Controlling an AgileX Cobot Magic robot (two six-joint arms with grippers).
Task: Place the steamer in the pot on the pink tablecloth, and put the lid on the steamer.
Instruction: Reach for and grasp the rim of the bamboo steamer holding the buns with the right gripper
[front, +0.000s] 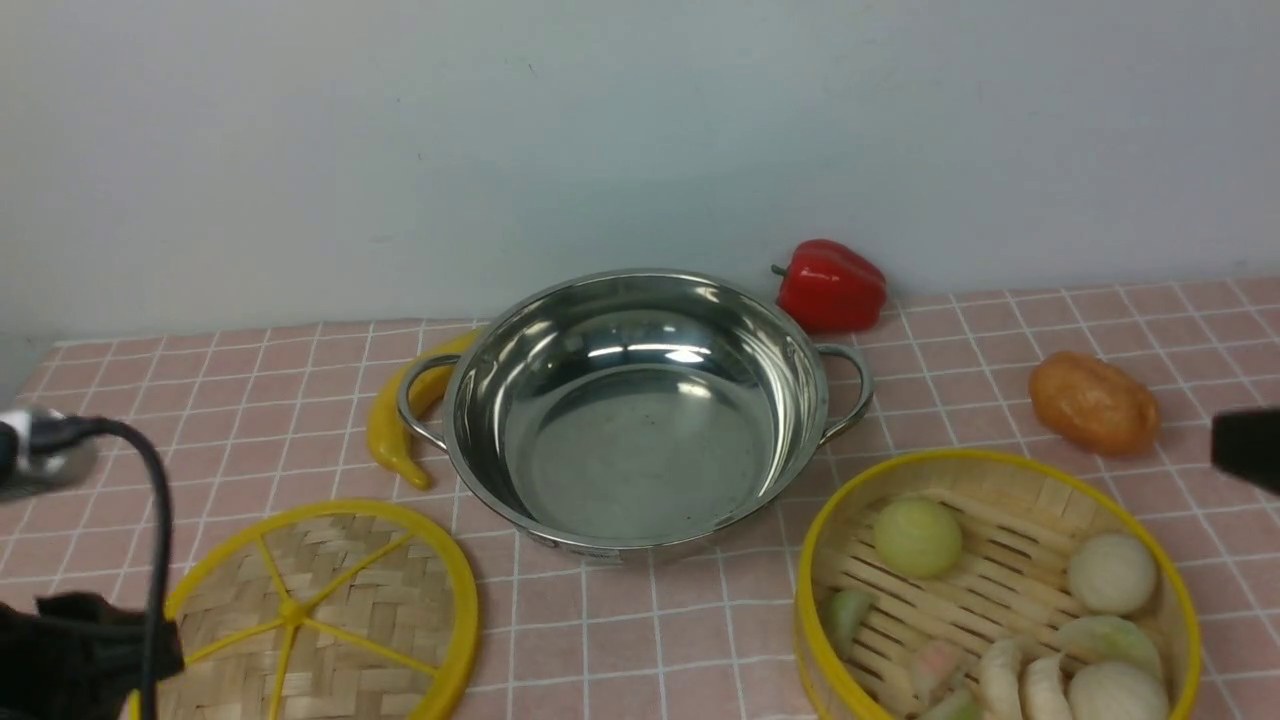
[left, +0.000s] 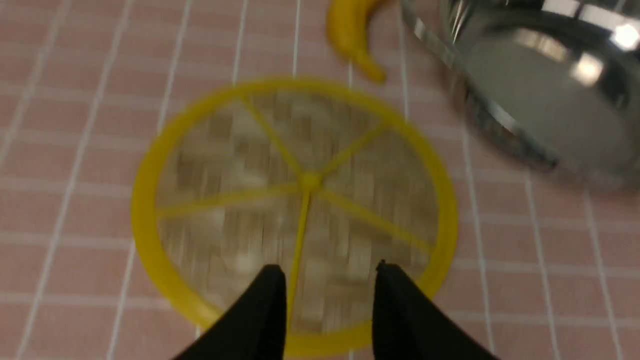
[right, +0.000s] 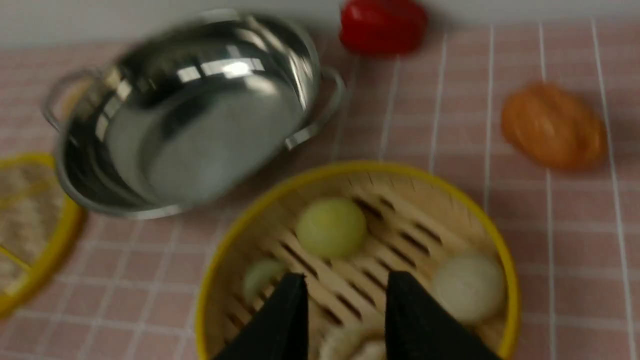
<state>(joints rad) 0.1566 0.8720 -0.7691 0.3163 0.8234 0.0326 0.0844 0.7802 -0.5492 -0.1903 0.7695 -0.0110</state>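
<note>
Several buns (front: 1111, 573), perhaps dumplings (front: 1040, 685), in steamer (front: 1000, 480)

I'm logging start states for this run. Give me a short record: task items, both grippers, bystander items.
pot: middle of the pink tablecloth, upright, empty
steamer: on the cloth at the pot's right, not in it, toy food inside
lid: flat on the cloth at the pot's left, off the steamer
left gripper: open, over the lid, holding nothing
right gripper: open, over the steamer, holding nothing
others: red pepper, orange toy, yellow curved toy by the pot's left handle
</note>
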